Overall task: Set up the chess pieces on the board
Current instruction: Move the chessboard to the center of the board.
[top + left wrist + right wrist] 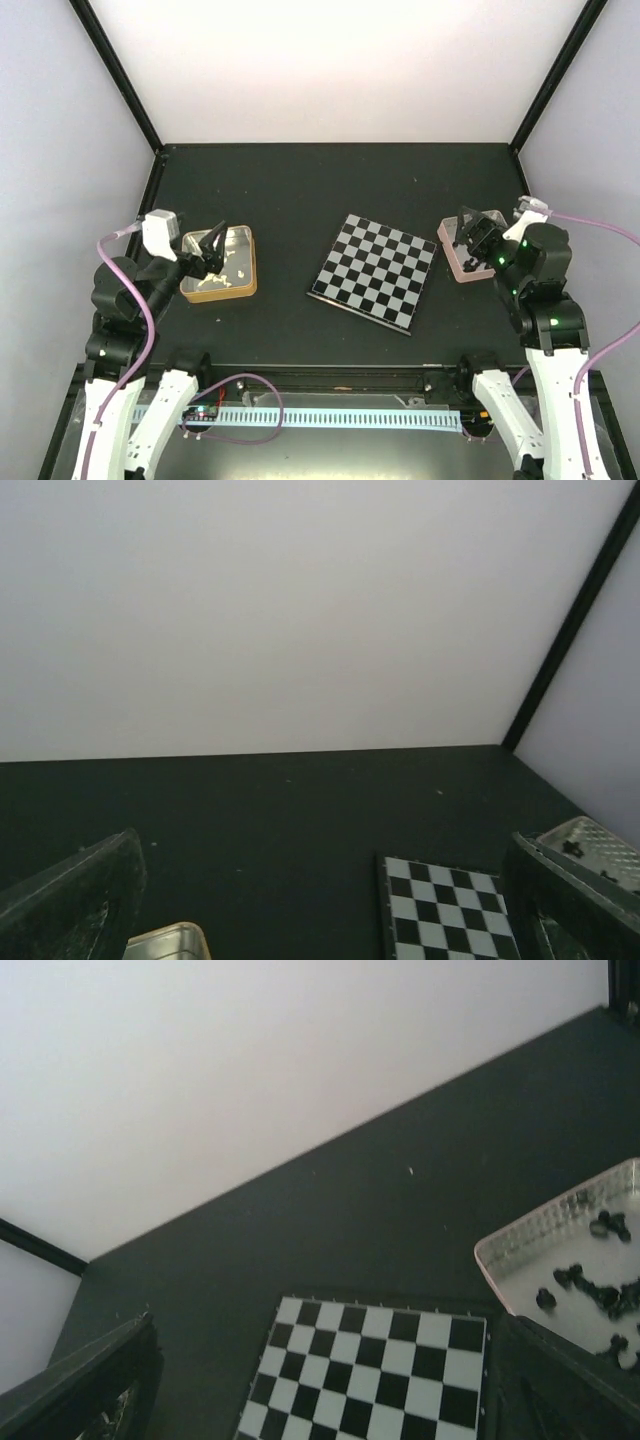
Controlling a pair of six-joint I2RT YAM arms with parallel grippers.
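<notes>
Two grippers stand wide open, and neither holds anything. The left gripper (210,250) hangs over the left half of the gold tin (235,294), which sits on the left of the dark table (300,190). The cream pieces (236,272) lie loose inside that tin, too small to tell apart from above. The right gripper (472,238) hangs over the pink tin (446,252) on the right and hides most of it in the top view. In the right wrist view the black pieces (590,1285) lie scattered on the pale floor of this tin, several of them bunched toward its right side. The board (372,272) lies flat on the table between the two tins, turned askew to the table's edges. Its right corner is just beside the pink tin, though I cannot tell whether the two touch, and its left corner is well apart from the gold tin. In the left wrist view the dark fingers (75,900) sit in the two lower corners wide apart. A corner of the gold tin shows at the bottom edge, part of the board at the lower right, and the pink tin with a few dark pieces behind the right finger. The right wrist view shows the same wide spread, with the board between the fingers and the pink tin just above the right one
</notes>
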